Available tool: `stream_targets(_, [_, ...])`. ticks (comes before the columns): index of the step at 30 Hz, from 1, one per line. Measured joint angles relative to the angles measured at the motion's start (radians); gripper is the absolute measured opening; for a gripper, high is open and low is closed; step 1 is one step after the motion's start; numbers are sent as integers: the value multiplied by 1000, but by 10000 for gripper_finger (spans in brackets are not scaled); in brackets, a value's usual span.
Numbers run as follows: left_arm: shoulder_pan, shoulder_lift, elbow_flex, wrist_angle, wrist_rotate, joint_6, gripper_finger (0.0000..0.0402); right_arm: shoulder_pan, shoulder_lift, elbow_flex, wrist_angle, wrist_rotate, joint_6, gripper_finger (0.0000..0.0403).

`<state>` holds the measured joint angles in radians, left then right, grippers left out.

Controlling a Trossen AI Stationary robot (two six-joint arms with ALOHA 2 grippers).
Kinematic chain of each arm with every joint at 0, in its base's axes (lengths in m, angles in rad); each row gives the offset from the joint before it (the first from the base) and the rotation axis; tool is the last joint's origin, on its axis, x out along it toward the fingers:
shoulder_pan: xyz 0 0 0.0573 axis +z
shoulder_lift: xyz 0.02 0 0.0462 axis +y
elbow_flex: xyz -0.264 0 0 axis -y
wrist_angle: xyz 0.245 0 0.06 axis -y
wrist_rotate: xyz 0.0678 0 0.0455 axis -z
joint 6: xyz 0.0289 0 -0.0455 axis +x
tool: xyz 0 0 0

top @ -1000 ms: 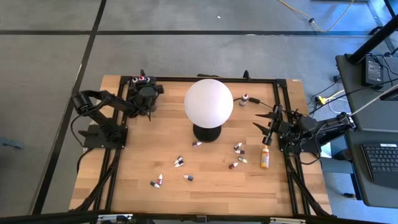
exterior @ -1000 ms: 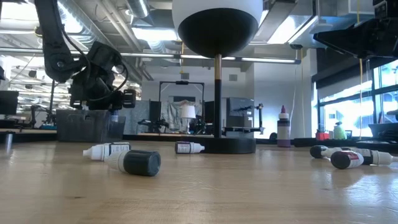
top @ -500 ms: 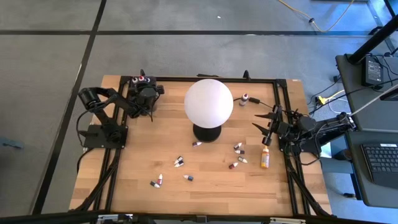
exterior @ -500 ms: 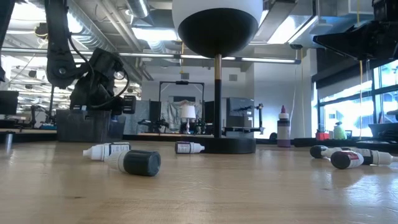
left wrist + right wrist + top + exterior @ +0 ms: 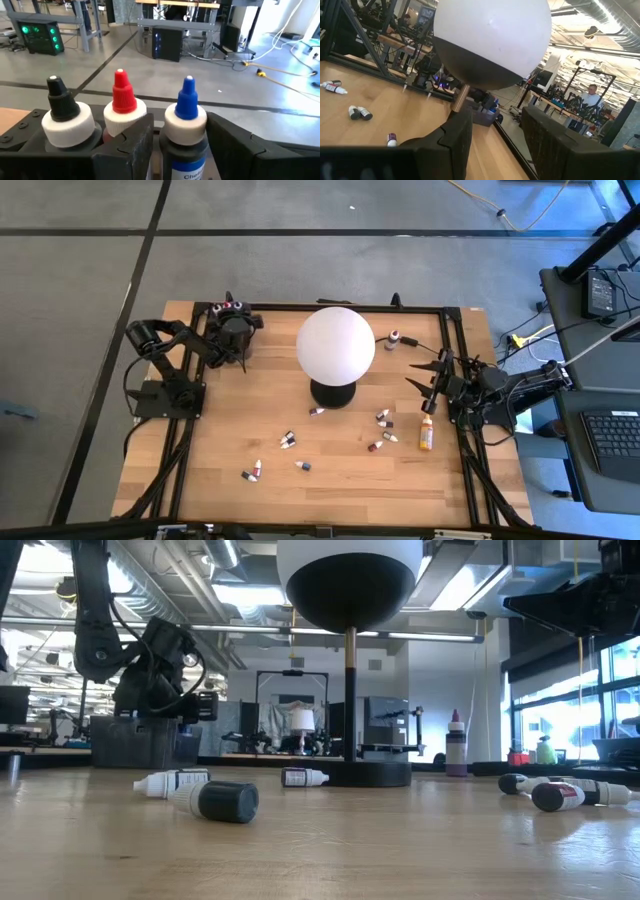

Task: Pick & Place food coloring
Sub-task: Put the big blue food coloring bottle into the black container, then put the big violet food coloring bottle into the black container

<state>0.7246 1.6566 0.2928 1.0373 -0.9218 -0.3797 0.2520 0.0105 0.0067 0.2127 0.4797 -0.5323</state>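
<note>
Left tool is over the grey tray at the desk's far left corner, fingers spread around a blue-tipped bottle standing beside a red-tipped one and a black-tipped one. I'd say it's a release: open fully, lift straight up so the neighbours don't tip. Loose food coloring bottles lie well apart toward the middle. Right tool waits spread and empty beside the orange bottle.
</note>
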Motion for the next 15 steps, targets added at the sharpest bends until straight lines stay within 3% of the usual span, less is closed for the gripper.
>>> stream_targets(15, [-110,-76,0,234,-25,280,178,0,0,0,0,0,2,173])
